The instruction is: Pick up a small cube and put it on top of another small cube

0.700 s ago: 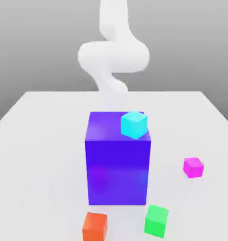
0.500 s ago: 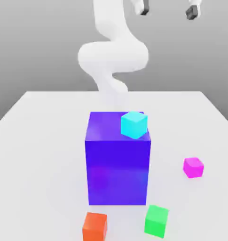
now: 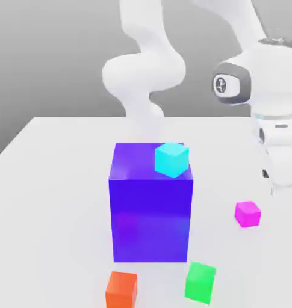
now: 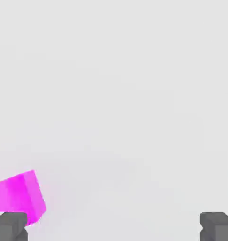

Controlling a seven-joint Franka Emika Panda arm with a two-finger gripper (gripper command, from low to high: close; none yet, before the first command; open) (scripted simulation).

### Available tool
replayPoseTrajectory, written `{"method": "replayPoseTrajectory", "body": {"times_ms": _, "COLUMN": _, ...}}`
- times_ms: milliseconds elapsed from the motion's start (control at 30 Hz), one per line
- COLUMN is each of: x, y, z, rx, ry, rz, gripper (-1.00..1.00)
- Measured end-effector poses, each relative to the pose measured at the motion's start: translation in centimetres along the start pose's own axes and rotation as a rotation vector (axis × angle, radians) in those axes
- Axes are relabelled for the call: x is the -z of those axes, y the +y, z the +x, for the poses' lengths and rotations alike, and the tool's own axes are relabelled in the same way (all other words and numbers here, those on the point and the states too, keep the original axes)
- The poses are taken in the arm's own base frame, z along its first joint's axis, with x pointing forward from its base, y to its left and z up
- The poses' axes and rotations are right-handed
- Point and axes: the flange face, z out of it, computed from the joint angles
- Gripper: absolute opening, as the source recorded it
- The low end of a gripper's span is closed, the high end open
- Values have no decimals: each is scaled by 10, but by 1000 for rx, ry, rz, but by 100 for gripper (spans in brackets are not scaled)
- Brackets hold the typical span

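Exterior view: one white arm leaned over the bench [image 3: 58, 138], its hand hanging low at the frame's 3 o'clock edge, above and a little to 2 o'clock of the small cube [image 3: 247, 213].
Claw: in the hand view the claw [image 4: 114, 227] stood spread wide, its two dark fingertips [image 4: 10, 225] far apart and pinching nothing.
Small cube: magenta-pink, resting on the bench at about 4 o'clock from the big blue-purple block [image 3: 151, 201], well apart from it.
Key relation: in the hand view the small cube sat just beside one fingertip, not centred in the gap; the claw likely needed a sideways shift toward it before closing.
Long axis: none to speak of; its faces appeared slightly turned against the line between the fingertips.
Arms: one, so no choice of reach.
Count, small cubes: four — one magenta-pink, one cyan cube [image 3: 171, 159], one green cube [image 3: 200, 282], one orange cube [image 3: 122, 289].
Count, large blocks: one, with the cyan cube atop it.
Stage: approach, judged; grasp not yet made.
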Motion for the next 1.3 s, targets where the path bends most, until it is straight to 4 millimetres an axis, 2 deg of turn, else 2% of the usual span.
{"method": "replayPoseTrajectory", "body": {"times_ms": 67, "x": -27, "y": -20, "z": -17, "rx": 107, "ry": -46, "rz": 3, "gripper": 0}}
{"method": "replayPoseTrajectory", "body": {"times_ms": 267, "x": -83, "y": -17, "z": -25, "rx": 116, "ry": -60, "rz": 4, "gripper": 0}}
{"method": "replayPoseTrajectory", "body": {"times_ms": 300, "x": -91, "y": -17, "z": -26, "rx": 116, "ry": -60, "rz": 4, "gripper": -100}}
{"method": "replayPoseTrajectory", "body": {"times_ms": 533, "x": -93, "y": -17, "z": -26, "rx": 116, "ry": -62, "rz": 4, "gripper": -100}}
{"method": "replayPoseTrajectory", "body": {"times_ms": 767, "x": -38, "y": -18, "z": -23, "rx": 118, "ry": -62, "rz": 3, "gripper": -100}}
{"method": "replayPoseTrajectory", "body": {"times_ms": 900, "x": -32, "y": 10, "z": 8, "rx": 18, "ry": -101, "rz": 7, "gripper": -100}}
{"method": "replayPoseTrajectory", "body": {"times_ms": 1067, "x": -52, "y": 60, "z": 40, "rx": -263, "ry": -234, "rz": 10, "gripper": -100}}
{"method": "replayPoseTrajectory", "body": {"times_ms": 1300, "x": -75, "y": 140, "z": 70, "rx": -681, "ry": -398, "rz": -20, "gripper": -100}}
